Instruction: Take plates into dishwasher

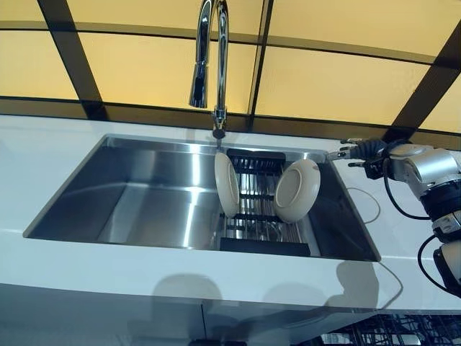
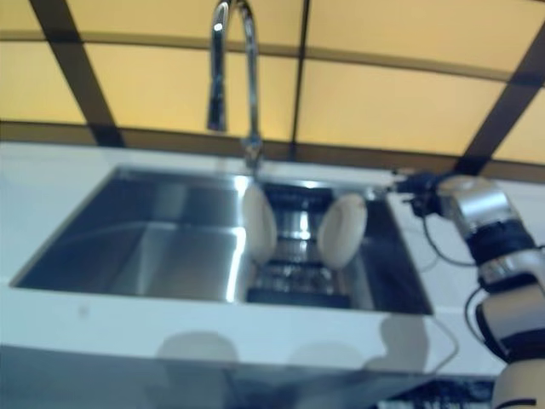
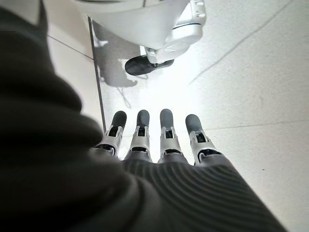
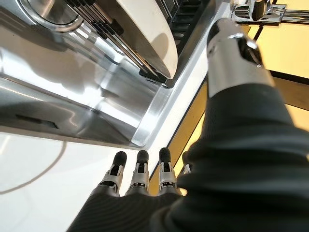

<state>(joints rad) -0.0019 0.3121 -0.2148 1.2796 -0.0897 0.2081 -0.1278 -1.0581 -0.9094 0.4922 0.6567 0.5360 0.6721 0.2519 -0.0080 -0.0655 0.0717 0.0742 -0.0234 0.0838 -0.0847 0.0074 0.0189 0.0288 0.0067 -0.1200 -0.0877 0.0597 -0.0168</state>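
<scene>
Two cream plates stand on edge in a black rack (image 1: 256, 216) at the right end of the steel sink (image 1: 144, 194): the left plate (image 1: 226, 184) near the tap, the right plate (image 1: 297, 190) leaning toward the sink's right wall. My right hand (image 1: 362, 151) hovers over the counter at the sink's back right corner, a short way from the right plate, open and holding nothing. In the right wrist view its fingers (image 4: 138, 174) are straight, with the right plate (image 4: 145, 29) beyond them. My left hand (image 3: 164, 140) hangs low over the floor, open and empty.
A tall chrome tap (image 1: 209, 58) rises behind the sink, just left of the rack. White counter (image 1: 43, 158) surrounds the basin, with a yellow window wall behind. A dark wire rack (image 1: 374, 335) shows below the counter's front edge at the lower right.
</scene>
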